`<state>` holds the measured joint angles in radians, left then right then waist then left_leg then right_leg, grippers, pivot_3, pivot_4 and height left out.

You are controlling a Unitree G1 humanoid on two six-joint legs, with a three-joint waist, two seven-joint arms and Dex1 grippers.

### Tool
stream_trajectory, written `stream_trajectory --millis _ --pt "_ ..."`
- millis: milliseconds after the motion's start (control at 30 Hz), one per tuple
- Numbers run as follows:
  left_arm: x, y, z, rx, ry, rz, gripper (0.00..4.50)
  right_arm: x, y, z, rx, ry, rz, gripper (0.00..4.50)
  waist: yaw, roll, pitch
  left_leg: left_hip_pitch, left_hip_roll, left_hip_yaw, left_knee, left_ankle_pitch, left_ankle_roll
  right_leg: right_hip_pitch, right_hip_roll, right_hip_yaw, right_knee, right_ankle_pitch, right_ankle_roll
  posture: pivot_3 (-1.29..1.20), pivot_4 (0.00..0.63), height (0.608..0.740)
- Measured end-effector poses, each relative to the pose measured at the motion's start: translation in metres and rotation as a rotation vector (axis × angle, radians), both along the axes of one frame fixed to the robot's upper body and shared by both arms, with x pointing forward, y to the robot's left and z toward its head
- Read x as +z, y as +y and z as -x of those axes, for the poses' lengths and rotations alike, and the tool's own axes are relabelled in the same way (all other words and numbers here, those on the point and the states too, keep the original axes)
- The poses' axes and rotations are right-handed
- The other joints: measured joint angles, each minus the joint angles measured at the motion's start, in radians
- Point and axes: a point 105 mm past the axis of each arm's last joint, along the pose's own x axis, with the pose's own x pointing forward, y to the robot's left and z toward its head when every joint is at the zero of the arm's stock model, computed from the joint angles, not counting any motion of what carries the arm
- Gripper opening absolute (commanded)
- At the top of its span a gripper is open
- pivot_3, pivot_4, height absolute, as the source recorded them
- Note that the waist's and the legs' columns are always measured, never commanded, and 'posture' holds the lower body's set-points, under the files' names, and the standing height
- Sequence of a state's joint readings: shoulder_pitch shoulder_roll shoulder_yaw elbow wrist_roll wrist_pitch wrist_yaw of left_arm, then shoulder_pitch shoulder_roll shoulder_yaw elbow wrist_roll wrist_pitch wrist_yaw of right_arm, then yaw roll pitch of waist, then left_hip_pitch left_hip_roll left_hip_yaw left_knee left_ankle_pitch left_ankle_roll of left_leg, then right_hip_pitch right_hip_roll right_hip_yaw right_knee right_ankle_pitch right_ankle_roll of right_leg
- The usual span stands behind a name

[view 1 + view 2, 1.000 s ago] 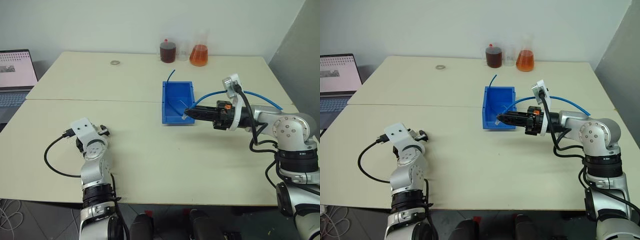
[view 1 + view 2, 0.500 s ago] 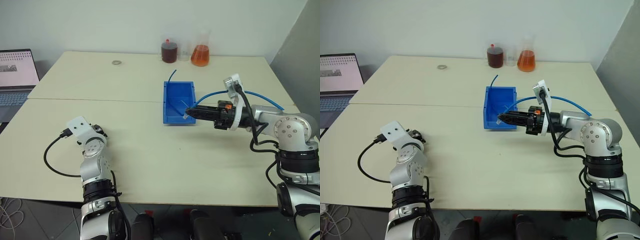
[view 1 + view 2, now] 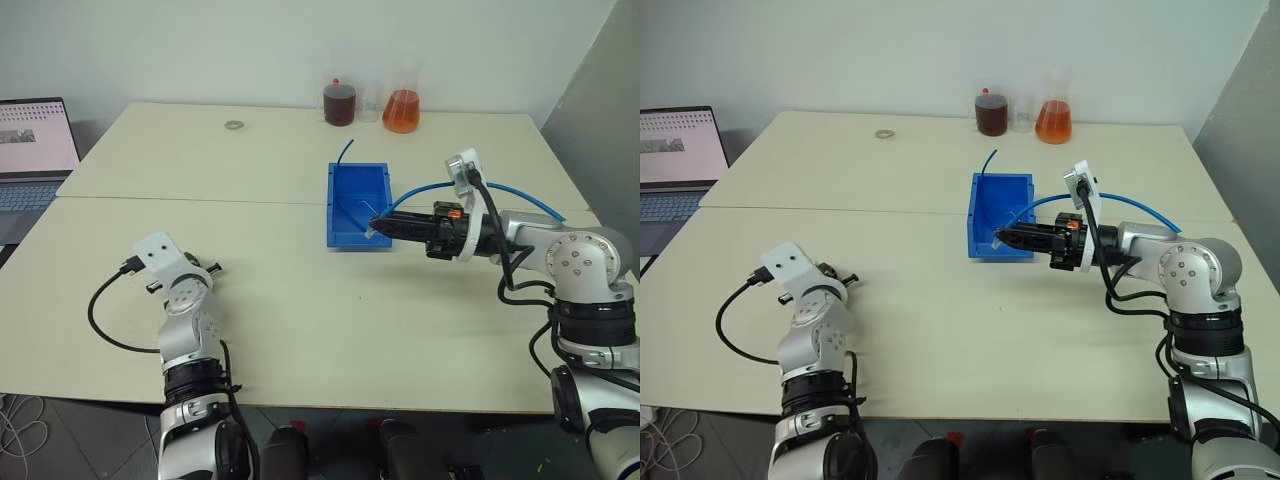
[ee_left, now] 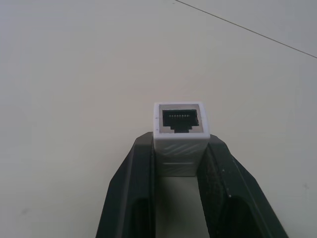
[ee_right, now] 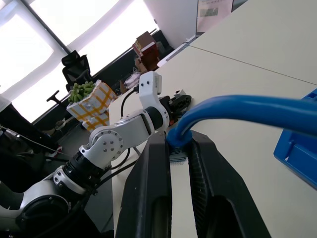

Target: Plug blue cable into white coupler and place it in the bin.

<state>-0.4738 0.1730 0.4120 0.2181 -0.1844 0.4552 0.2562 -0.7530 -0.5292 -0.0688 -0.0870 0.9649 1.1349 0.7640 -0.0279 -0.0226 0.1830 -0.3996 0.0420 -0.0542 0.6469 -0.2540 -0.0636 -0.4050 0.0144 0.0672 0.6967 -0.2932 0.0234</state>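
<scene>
near the desk's [image 3: 300, 330] front-left corner, one white coupler [image 4: 180, 136] is pinched in the left claw [image 4: 181, 163], socket end facing outward — presumably kept free for the plug. past mid-desk, the right claw [image 5: 179, 148] is clenched on the one blue cable [image 5: 247, 110], its plug end held at the front rim of the one bin [image 3: 352, 205] — unmated as yet.

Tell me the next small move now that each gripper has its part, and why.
Probably bring the two grippers together, lining up plug and socket. The left gripper is clamped on the small white boxy plastic coupler, its dark socket facing outward and empty. The right gripper pinches the long light-blue flexible cable near its end, by the bright blue rectangular plastic bin. A wide stretch of table separates them.
</scene>
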Motion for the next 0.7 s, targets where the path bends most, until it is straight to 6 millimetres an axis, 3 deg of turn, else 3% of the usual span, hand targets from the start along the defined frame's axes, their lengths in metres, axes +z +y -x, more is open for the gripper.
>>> stream_trajectory --millis 67,133,300,533,700 --pt "0.003 -0.011 -0.008 -0.19 0.034 -0.097 0.79 0.0 0.001 0.001 0.003 -0.006 0.002 0.24 0.0 0.0 0.0 0.0 0.0 0.0 0.0 0.0 0.0 0.0 0.0 0.0 0.0 0.0 0.0 0.0 0.15 0.74" --pt "0.004 -0.046 -0.011 -0.528 0.059 -0.202 0.79 0.001 0.003 0.004 0.012 -0.017 0.004 0.24 -0.002 0.0 0.0 0.0 0.001 0.0 -0.001 0.0 0.0 0.0 0.0 0.0 -0.002 0.0 0.0 0.0 0.15 0.74" --pt "-0.001 -0.106 0.022 -1.152 0.09 -0.319 0.79 -0.006 0.002 0.003 0.001 -0.018 0.018 0.24 -0.004 0.001 0.001 0.0 0.001 0.001 -0.002 0.0 0.0 -0.001 0.0 0.0 -0.001 -0.001 -0.001 0.0 0.15 0.74" --pt "-0.01 -0.169 0.079 -1.762 0.071 -0.362 0.79 -0.011 0.018 0.007 0.037 -0.085 0.068 0.24 -0.005 0.001 0.001 0.0 0.002 0.001 -0.002 0.0 0.0 -0.001 0.001 0.0 -0.002 -0.001 -0.001 0.0 0.15 0.74" --pt "-0.014 -0.18 0.093 -1.936 0.04 -0.376 0.79 -0.032 0.026 0.012 0.081 -0.175 0.197 0.24 -0.005 0.001 0.001 0.0 0.001 0.001 -0.001 0.0 0.0 -0.001 0.001 0.0 -0.001 -0.001 -0.001 0.0 0.15 0.74"
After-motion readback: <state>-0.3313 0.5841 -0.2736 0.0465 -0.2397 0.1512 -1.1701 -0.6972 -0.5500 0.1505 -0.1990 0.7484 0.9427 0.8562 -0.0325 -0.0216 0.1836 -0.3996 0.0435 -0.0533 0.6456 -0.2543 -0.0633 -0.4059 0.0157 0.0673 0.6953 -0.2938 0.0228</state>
